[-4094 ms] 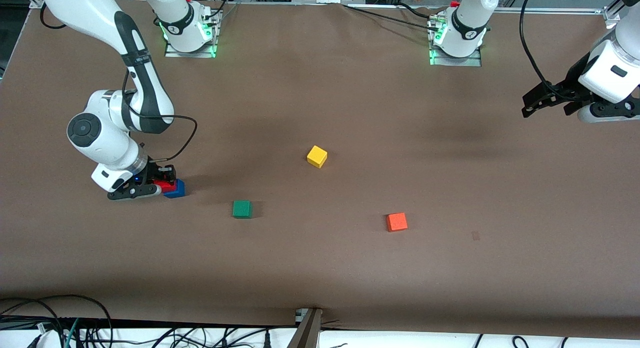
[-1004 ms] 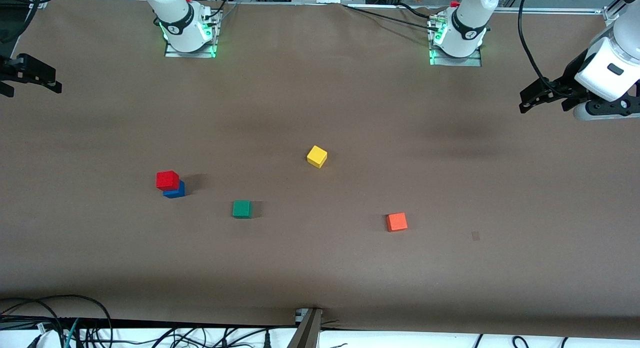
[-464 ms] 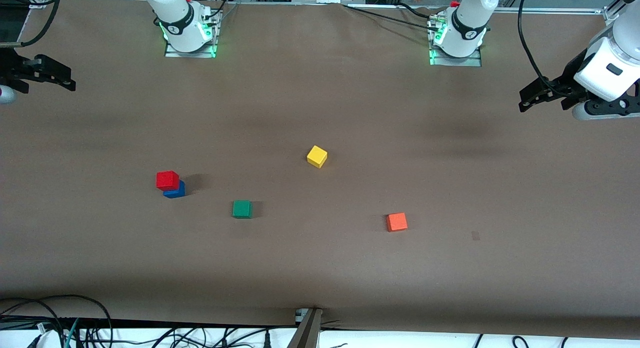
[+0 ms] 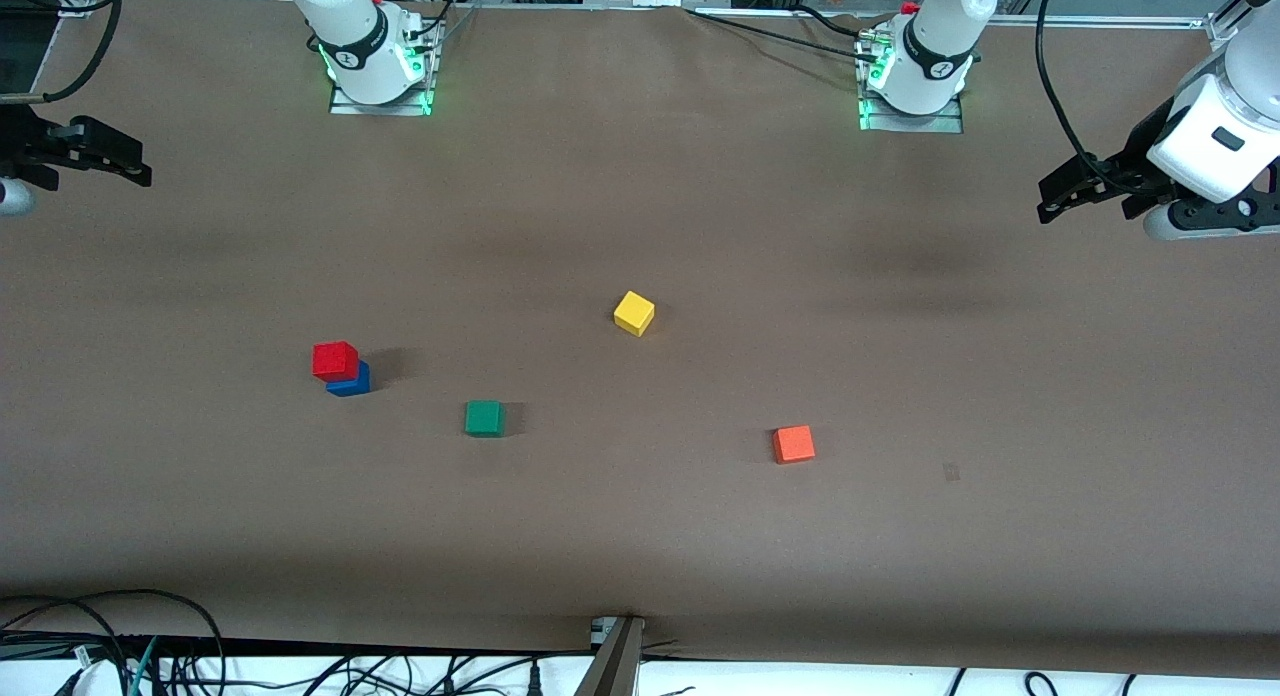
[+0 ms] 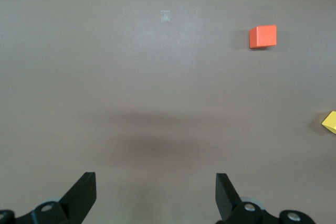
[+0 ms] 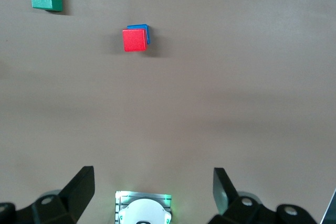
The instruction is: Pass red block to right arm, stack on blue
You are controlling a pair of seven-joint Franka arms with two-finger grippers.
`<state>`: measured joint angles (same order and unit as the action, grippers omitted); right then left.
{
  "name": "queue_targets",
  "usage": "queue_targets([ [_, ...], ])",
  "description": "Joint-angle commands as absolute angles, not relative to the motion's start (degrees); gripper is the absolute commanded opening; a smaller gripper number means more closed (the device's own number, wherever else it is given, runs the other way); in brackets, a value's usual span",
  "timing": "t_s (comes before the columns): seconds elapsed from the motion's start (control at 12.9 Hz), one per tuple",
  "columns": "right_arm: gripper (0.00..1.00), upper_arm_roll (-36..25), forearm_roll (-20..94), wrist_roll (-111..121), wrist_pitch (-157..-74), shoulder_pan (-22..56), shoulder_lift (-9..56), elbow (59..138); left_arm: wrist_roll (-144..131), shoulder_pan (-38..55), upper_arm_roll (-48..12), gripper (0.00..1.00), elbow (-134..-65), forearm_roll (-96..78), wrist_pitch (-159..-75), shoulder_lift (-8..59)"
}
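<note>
The right hand [image 4: 105, 156] hangs in the air over the edge of the bench [image 4: 640, 536] at the right arm's end, its fingers [image 6: 79, 187] spread wide with nothing between them. The left hand [image 4: 1075, 191] hangs likewise over the left arm's end of the bench, fingers [image 5: 84, 192] apart and empty. Both are well apart from every cube. Out from the right hand, toward the middle of the bench, the red block [image 4: 335, 360] sits on top of the blue cube [image 4: 352, 382], set slightly askew so that a strip of blue shows along one side; the right wrist view shows the same stack from above, the red block [image 6: 134, 40] covering most of the blue cube [image 6: 142, 28]. Near the stack, a little nearer the front camera and toward the left arm's end, lies a green cube [image 4: 484, 418]. A yellow cube [image 4: 634, 313] rests about mid-bench, turned at an angle. An orange-red cube [image 4: 793, 444] lies nearer the front camera than the yellow one, toward the left arm's end, and also shows in the left wrist view.
</note>
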<state>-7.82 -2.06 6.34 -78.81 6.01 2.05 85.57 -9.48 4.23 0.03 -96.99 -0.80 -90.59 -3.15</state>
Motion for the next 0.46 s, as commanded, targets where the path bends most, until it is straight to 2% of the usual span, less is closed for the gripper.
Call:
queue_targets([
  [0.0,1.0,-7.38,-2.81,5.63,-78.57,5.45,2.29,84.99,-9.67,4.22,0.0,1.0,-95.1,-1.58,-89.03,-2.37],
  [0.39,1.0,-7.29,-2.55,5.54,-78.84,5.89,2.29,84.99,-9.67,4.22,0.0,1.0,-95.1,-1.58,-89.03,-2.37],
])
